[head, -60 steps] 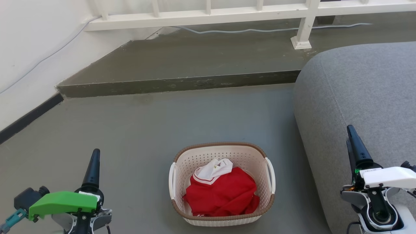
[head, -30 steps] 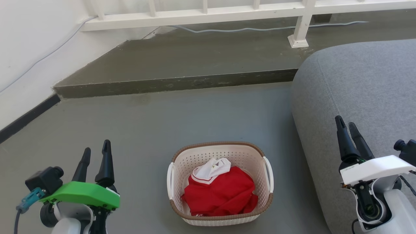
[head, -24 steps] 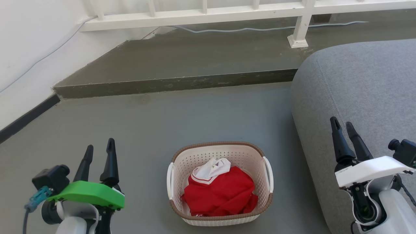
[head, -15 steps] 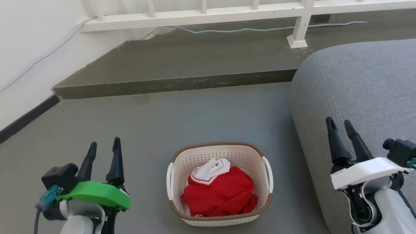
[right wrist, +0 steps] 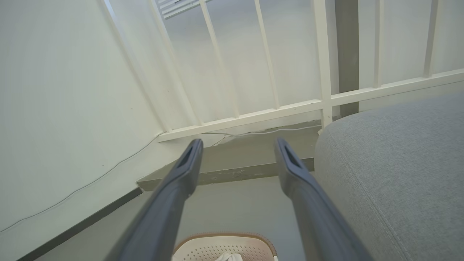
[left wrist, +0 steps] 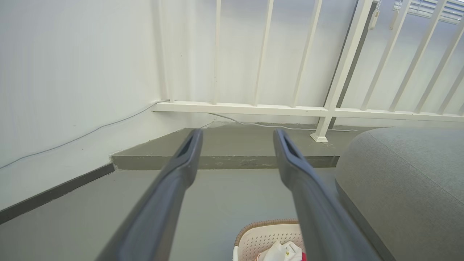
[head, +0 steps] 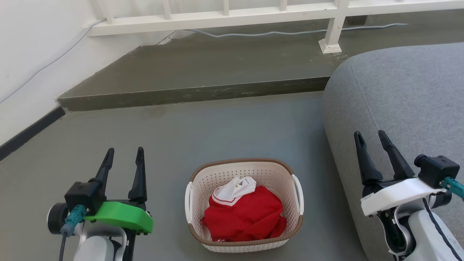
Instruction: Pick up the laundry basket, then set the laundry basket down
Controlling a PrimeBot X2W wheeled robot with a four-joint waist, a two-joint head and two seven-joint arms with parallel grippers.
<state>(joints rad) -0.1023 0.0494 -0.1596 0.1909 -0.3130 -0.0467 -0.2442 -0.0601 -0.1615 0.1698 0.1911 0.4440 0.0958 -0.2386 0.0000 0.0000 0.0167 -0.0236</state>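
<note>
Hovering low on either side, the left claw [head: 124,150] and the right claw [head: 370,134] are both standing released, fingers [head: 138,174] spread and gripping nothing. The basket [head: 270,174] is sitting on the floor [head: 217,127] between them, well apart from each and near the grey sofa [head: 398,94]. A red shirt [head: 246,217] with a white collar is lying crumpled inside it. It is looking like a light load: thin perforated plastic and one soft garment, so the walls [head: 210,179] are probably going to flex if squeezed. The brown rim [head: 243,160] is looking stiffer. The left handle [head: 187,203] and the right handle [head: 300,194] are offering the best hold, one for each claw, lifting evenly so nothing is tipping. Smooth plastic may be slipping between the fingers, so hooking under each handle is looking wise.
</note>
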